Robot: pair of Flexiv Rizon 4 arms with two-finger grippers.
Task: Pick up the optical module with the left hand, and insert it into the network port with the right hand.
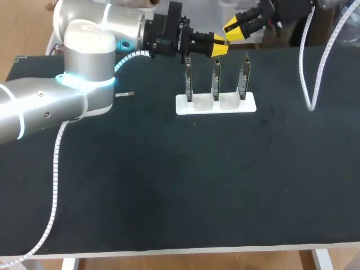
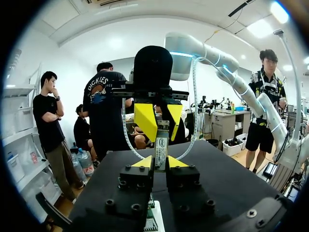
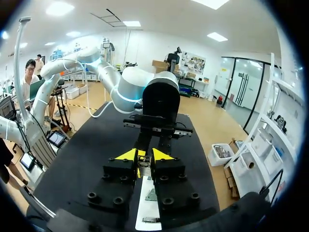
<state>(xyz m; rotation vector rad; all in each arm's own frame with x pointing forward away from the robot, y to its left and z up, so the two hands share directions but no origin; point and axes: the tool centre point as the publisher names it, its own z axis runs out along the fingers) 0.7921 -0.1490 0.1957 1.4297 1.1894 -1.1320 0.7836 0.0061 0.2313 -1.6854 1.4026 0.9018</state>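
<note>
Left arm (image 1: 84, 50): fills the table's 10 o'clock corner in the head view and reaches toward 12 o'clock, wrist level, fingers pointing to 3 o'clock.
Left gripper (image 2: 161, 163): clamped on the module; both yellow tips press its lower part from two sides.
Module (image 2: 161, 150): narrow silver-grey strip with a pale label, standing straight out from the left gripper's tips. Its far end sits between the right gripper's yellow fingers. It is held in the air above the ports, at the table's 12 o'clock edge.
Right gripper (image 3: 144, 155): comes in from the 1 o'clock corner and meets the left gripper tip to tip. Its tips are drawn close, with the module's end pinched between them.
Base (image 1: 197, 106): white, oblong, flat on the table at 12 o'clock from the centre, under both grippers.
Ports (image 1: 216, 79): three upright metal pieces in a row on the base, running 9 to 3 o'clock, all bare.
Small part (image 1: 124, 94): grey, lying on the table at 9 o'clock from the base, well apart from it.
Cables (image 1: 306, 67): white spiral wrap, one loop hanging at 2 o'clock, another trailing along the left arm toward 7 o'clock.
Table (image 1: 169, 185): black top, pale front edge.
</note>
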